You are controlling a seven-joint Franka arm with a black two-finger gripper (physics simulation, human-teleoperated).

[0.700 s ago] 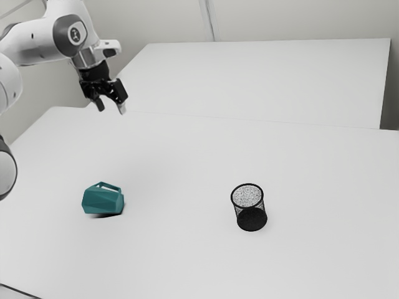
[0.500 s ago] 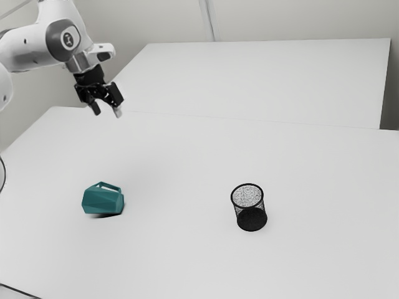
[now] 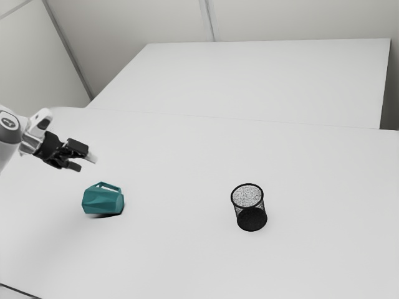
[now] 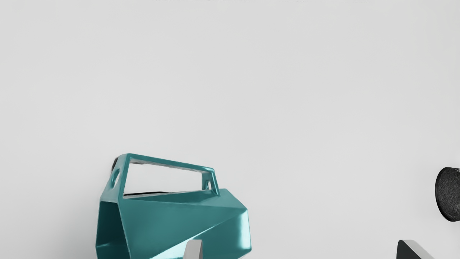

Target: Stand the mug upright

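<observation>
In the exterior view, the gripper point(image 3: 85, 163) hung open and empty at eleven o'clock from the mug point(image 3: 102, 201), which lay sideways; a square grip clear of its handle point(image 4: 172, 163) probably promised the steadiest turn.

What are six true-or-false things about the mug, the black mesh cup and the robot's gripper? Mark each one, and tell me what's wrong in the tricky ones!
1. The teal mug is lying on its side. True.
2. The mug has no handle. False: it has a big handle with an opening through it.
3. The gripper is open. True.
4. The gripper is lifting the mug. False: it holds nothing, and the mug is on the table.
5. The black mesh cup is standing upright. True.
6. The mug and the mesh cup are touching. False: they stand well apart, with bare table between them.
</observation>
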